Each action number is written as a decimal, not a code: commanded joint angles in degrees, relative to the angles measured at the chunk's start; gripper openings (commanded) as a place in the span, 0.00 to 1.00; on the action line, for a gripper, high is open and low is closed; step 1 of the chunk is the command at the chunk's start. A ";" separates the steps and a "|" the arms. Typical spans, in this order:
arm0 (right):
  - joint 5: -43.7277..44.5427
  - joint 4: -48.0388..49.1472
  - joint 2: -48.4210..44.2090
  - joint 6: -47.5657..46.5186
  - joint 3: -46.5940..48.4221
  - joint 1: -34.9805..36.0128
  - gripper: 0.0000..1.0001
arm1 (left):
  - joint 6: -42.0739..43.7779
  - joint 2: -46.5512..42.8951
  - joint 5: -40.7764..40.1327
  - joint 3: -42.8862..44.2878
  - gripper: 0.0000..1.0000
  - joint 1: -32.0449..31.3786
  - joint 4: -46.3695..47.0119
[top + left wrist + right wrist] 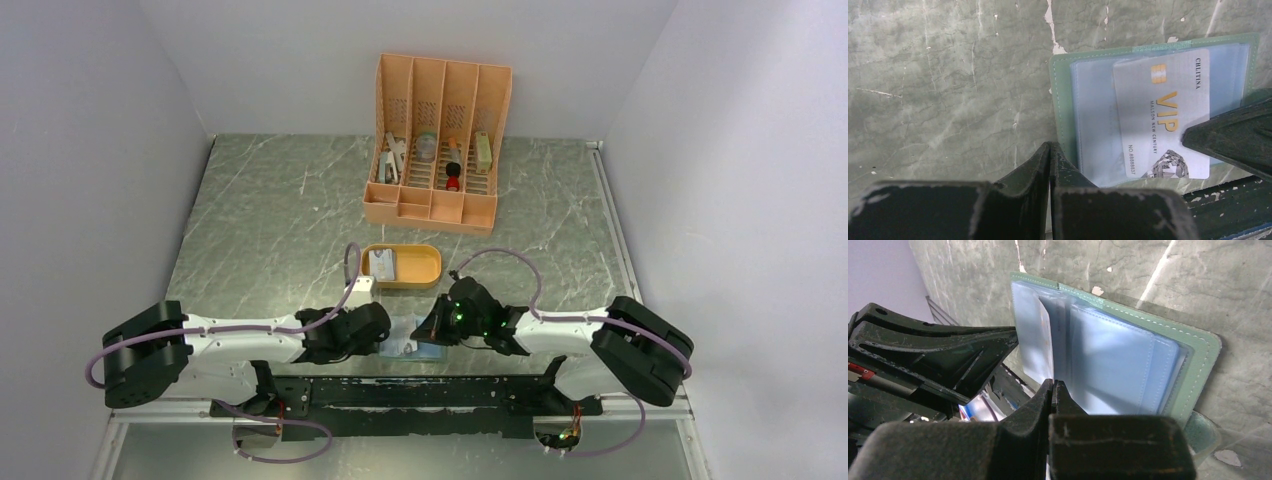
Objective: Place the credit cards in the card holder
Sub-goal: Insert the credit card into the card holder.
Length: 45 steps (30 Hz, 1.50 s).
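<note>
The card holder lies open at the near table edge, grey-green with clear blue-tinted pockets. A pale VIP credit card lies along its pocket page. My left gripper is shut, its tips at the holder's left border, nothing visible between them. My right gripper is shut too, its tips pinching the edge of the VIP card. In the left wrist view its dark finger rests over the card's right side. From above, both grippers flank the holder. Another card lies in the oval tray.
The orange oval tray sits just beyond the grippers. A tall orange slotted organizer with small items stands at the back. White walls close in both sides. The black rail with the arm bases runs along the near edge.
</note>
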 commanded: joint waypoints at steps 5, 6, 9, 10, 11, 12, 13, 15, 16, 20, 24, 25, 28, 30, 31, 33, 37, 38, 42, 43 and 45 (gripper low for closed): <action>1.83 1.49 1.88 3.09 -2.67 0.94 0.00 | -1.98 0.50 4.91 -2.48 0.08 -0.28 2.24; 1.58 1.72 2.27 2.97 -2.50 1.00 0.00 | -2.11 0.46 5.04 -2.59 0.08 -0.28 2.41; 0.52 1.78 3.59 2.28 -1.35 1.61 0.00 | -2.25 0.68 5.27 -2.61 0.08 -0.31 2.92; 0.05 1.76 3.91 1.89 -0.87 1.71 0.00 | -2.28 0.77 5.27 -2.45 0.08 -0.35 2.93; -0.34 1.44 4.13 1.56 -0.43 1.77 0.00 | -2.30 0.82 5.19 -2.43 0.08 -0.36 2.86; -0.50 1.06 4.10 1.18 -0.03 1.93 0.00 | -2.28 0.82 5.11 -2.28 0.08 -0.35 2.77; -0.59 0.63 3.88 0.85 0.25 1.99 0.00 | -2.26 0.72 5.03 -2.25 0.08 -0.36 2.63; -0.73 -0.46 3.03 0.16 0.69 2.07 0.00 | -2.25 0.32 4.82 -2.27 0.08 -0.35 2.35; -0.69 -1.12 2.54 -0.20 1.00 2.02 0.04 | -2.23 0.06 4.70 -2.30 0.08 -0.35 2.21; -1.48 -3.20 2.35 -1.61 2.65 2.02 0.33 | -2.25 -0.81 4.31 -2.46 0.08 -0.39 1.70; -2.75 -4.65 4.36 -2.69 4.35 2.24 0.46 | -2.34 -1.18 4.63 -2.61 0.07 -0.40 2.02; -2.85 -4.94 4.83 -2.95 4.72 2.39 0.47 | -2.34 -1.19 4.83 -2.64 0.07 -0.38 2.26; -2.90 -5.98 5.52 -3.38 5.93 2.83 0.48 | -2.29 -1.36 5.24 -2.71 0.07 -0.36 2.83; -3.05 -6.50 6.15 -3.78 6.85 3.18 0.49 | -2.18 -1.73 5.60 -2.76 0.07 -0.36 3.28; -3.08 -6.78 6.55 -3.91 7.26 3.40 0.49 | -2.09 -1.91 5.76 -2.81 0.07 -0.35 3.54; -3.39 -6.87 7.51 -4.10 8.19 3.84 0.49 | -1.95 -2.43 6.11 -2.98 0.06 -0.43 4.06; -3.76 -7.07 9.41 -4.29 9.56 4.40 0.49 | -1.83 -3.69 6.71 -3.61 0.05 -0.50 5.25; -3.70 -7.17 9.68 -4.29 9.83 4.44 0.49 | -1.82 -4.00 6.90 -3.78 0.05 -0.45 5.51; -3.01 -7.63 10.41 -4.37 10.79 4.75 0.49 | -1.86 -4.87 7.22 -4.54 0.05 -0.44 6.12; -2.65 -8.06 10.58 -4.57 11.31 4.94 0.49 | -1.86 -5.10 7.28 -4.77 0.05 -0.45 6.31; -0.51 -10.73 10.65 -5.45 13.21 5.85 0.49 | -2.05 -5.38 6.91 -4.70 0.05 -0.51 5.73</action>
